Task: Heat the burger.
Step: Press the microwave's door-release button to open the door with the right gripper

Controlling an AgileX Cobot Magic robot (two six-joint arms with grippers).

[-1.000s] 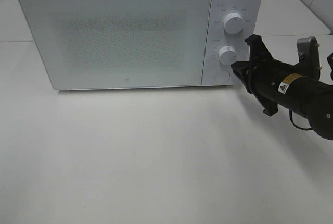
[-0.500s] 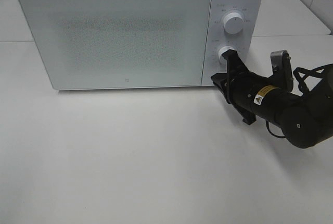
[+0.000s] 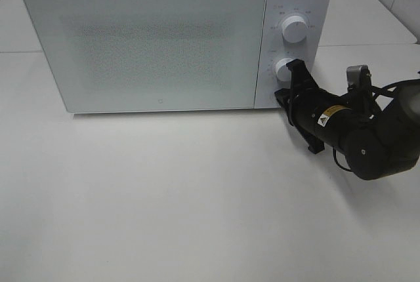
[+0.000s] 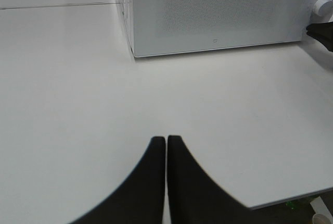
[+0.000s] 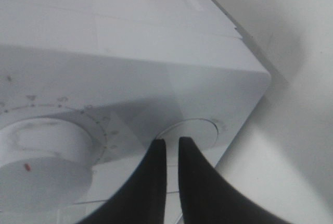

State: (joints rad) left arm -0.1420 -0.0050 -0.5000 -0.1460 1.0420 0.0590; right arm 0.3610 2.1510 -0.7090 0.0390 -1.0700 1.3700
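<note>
The burger is out of view. A white microwave (image 3: 144, 39) stands at the back of the table with its door closed. My right gripper (image 5: 169, 141) is shut, and its black fingertips rest against the edge of the round button (image 5: 195, 133) at the bottom of the control panel, just beside the lower knob (image 5: 44, 153). From above, the right gripper (image 3: 283, 95) covers that button below the lower knob (image 3: 285, 70). My left gripper (image 4: 166, 139) is shut and empty, hovering over the bare table in front of the microwave (image 4: 218, 10).
An upper knob (image 3: 293, 28) sits above the lower one on the panel. The white tabletop (image 3: 164, 190) stretches in front of the microwave. The table's near edge (image 4: 291, 195) shows in the left wrist view.
The right arm has swung left and down toward the microwave's control panel, bringing its shut fingertips onto the round button. The left gripper and the microwave door have not moved.
</note>
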